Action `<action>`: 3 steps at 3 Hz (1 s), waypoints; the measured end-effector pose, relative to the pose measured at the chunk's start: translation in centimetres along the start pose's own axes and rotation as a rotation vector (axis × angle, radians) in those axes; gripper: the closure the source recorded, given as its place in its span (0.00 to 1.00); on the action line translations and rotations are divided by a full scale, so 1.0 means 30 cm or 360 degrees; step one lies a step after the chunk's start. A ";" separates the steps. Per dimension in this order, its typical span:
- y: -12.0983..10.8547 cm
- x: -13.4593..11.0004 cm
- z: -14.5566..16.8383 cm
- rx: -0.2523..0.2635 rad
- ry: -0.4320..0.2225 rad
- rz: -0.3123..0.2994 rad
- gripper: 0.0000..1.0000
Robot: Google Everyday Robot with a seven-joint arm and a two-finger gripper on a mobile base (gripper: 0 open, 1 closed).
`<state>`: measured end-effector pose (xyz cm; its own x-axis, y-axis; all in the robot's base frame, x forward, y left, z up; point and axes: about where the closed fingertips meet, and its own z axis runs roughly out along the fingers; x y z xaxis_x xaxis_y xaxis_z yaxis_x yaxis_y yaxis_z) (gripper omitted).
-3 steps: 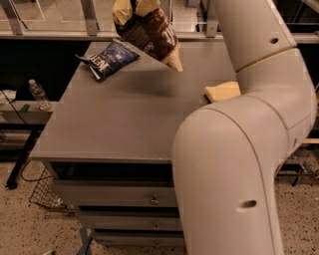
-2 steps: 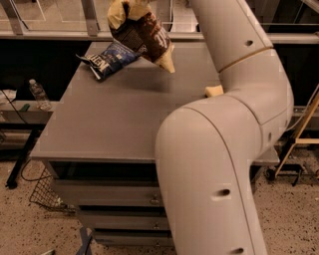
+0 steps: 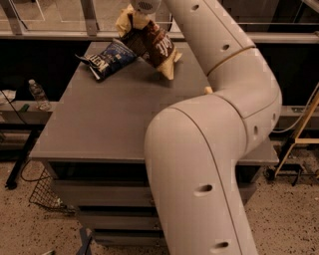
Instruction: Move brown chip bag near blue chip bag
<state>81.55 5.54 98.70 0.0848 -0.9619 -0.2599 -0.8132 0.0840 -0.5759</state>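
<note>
The brown chip bag (image 3: 155,46), dark brown with cream-yellow ends, hangs tilted at the back of the grey table (image 3: 99,124). Its lower cream end is close to the tabletop; I cannot tell whether it touches. My gripper (image 3: 139,15) is at the top edge of the view, shut on the bag's upper end. The small navy-blue chip bag (image 3: 109,59) lies flat on the table just left of the brown bag, and their edges nearly meet. My large white arm (image 3: 209,149) fills the right half of the view and hides the table's right side.
A sliver of a pale yellow block (image 3: 208,90) peeks out from behind the arm. A water bottle (image 3: 38,94) stands on a ledge to the left. A wire basket (image 3: 45,196) sits on the floor at the left. A metal railing (image 3: 89,20) runs behind the table.
My gripper has carried the brown chip bag down, right beside the blue chip bag. The blue bag has not moved.
</note>
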 end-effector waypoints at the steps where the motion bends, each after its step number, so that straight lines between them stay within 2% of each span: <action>1: 0.028 0.062 0.094 -0.0034 0.0128 0.0094 1.00; 2: 0.099 0.101 0.182 -0.0145 0.0186 0.0149 1.00; 3: 0.106 0.102 0.197 -0.0155 0.0190 0.0150 0.85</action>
<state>82.62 4.41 91.47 -0.0585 -0.9755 -0.2121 -0.8667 0.1551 -0.4742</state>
